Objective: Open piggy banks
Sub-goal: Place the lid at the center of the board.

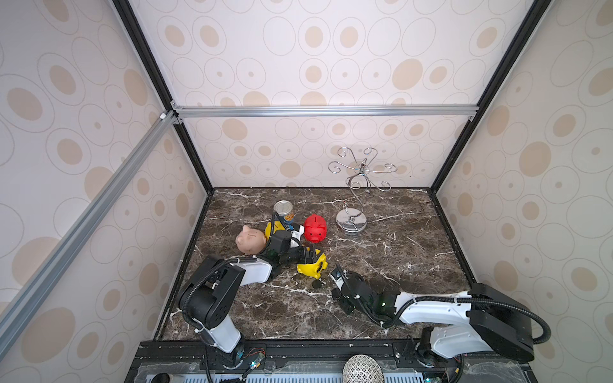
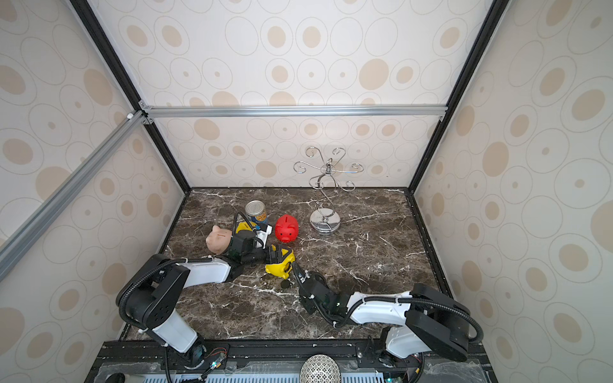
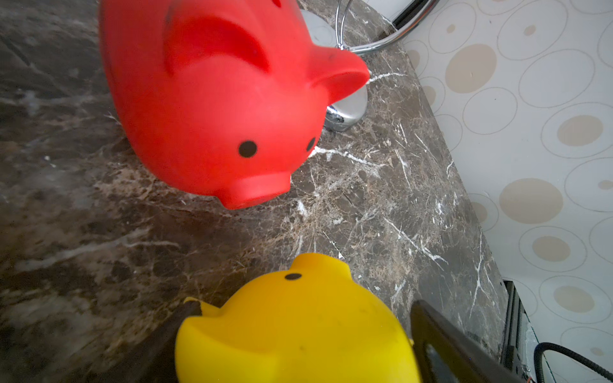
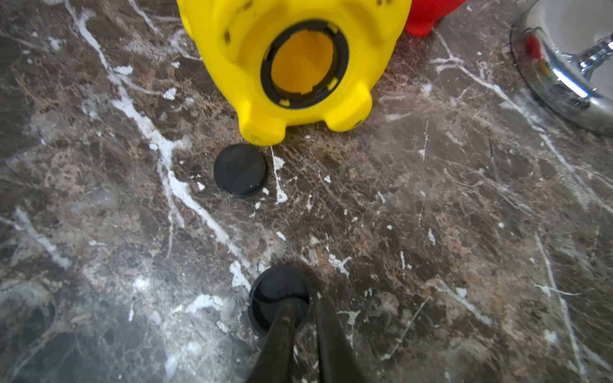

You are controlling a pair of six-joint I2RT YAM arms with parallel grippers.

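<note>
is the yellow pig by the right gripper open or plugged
Open. The yellow piggy bank shows an unplugged belly hole; a black plug lies loose beside it.

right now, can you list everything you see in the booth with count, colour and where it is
piggy banks: 4, all on the left half of the table
near yellow bank: 1, yellow, mid-table on its side, plug hole open
far yellow bank: 1, yellow, by the can, mostly hidden behind the left arm
red bank: 1, red, upright, right of the can
pale pink bank: 1, pink, furthest left
plugs: 2, black, loose on the table; one by the near yellow bank's feet, one at the right gripper's tip
tin can: 1, silver, blue label, back left
wire stand: 1, chrome, back centre
table: 1, dark brown marble
left gripper: 1, black, either side of the near yellow bank, grip unclear
right gripper: 1, black, slightly open, empty
</note>
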